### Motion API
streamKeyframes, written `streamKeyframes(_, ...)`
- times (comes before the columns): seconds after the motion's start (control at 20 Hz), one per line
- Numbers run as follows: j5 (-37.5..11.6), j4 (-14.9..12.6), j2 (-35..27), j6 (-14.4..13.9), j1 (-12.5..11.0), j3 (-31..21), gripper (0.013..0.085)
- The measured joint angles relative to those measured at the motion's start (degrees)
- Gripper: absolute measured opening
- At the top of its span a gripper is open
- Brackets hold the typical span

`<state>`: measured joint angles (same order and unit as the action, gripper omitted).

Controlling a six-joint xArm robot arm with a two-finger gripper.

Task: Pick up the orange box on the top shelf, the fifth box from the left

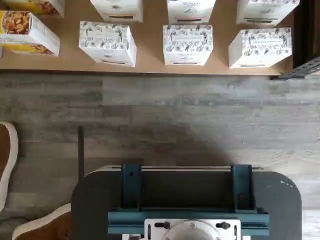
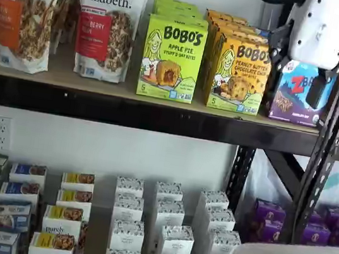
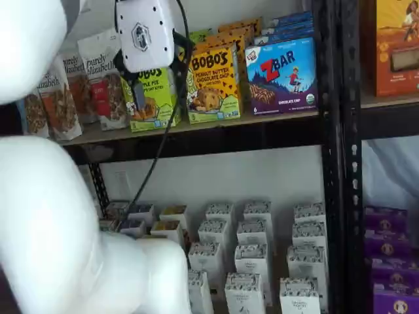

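Note:
The orange box (image 2: 238, 73), an orange-yellow BOBO'S Peanut Butter Chocolate Chip carton, stands upright on the top shelf (image 2: 99, 86), with more of the same cartons behind it. It shows in both shelf views (image 3: 213, 82). My gripper (image 2: 297, 76) hangs in front of the shelf, apart from the cartons. In one shelf view it overlaps the ZBAR box to the right of the orange box. In the other my gripper (image 3: 157, 77) overlaps the green carton to its left. A gap shows between the black fingers and nothing is in them. The wrist view does not show the orange box.
A green BOBO'S Apple Pie carton (image 2: 170, 57) stands left of the orange box and a ZBAR box (image 3: 281, 75) right of it. Granola bags (image 2: 21, 9) stand further left. A black upright (image 2: 332, 126) rises at the right. Small white boxes (image 2: 167, 229) fill the lower level.

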<state>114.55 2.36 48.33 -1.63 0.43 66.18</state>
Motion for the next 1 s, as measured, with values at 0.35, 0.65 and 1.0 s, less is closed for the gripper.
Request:
streamKeyframes(0.35, -3.7, -2.1, 2.1, -0.9, 1.8, -1.9, 0.085)
streamKeyframes(0.65, -4.5, -2.5, 2.1, -1.8, 2.8, -2.2, 0.085)
streamKeyframes(1.0, -8.4, -3.8, 0.2, -3.9, 5.1, -2.1, 0.085)
